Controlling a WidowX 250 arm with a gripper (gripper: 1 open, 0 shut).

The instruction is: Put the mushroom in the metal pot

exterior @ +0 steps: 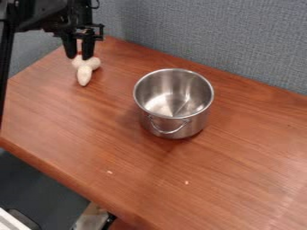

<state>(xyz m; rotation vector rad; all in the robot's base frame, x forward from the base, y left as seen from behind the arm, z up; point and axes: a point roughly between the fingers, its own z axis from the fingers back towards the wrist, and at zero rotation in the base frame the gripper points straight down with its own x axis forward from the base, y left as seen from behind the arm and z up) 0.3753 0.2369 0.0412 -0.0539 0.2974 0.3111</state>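
The mushroom [84,71] lies on the wooden table [108,135] near its far left corner, with a cream stem and a cream cap. My gripper [82,51] points down right over the mushroom's far end, one dark finger on each side. The jaws stand fairly close together. I cannot tell whether the fingers [92,45] press on the mushroom. The metal pot [174,101], shiny and round with a small loop handle at its front, stands upright and empty in the middle of the table, well to the right of the gripper.
A grey wall [204,36] runs behind the table's far edge. My dark arm [42,13] reaches in from the upper left, and a dark vertical bar [6,81] crosses the left edge of the view. The table's front edge drops off at the lower left.
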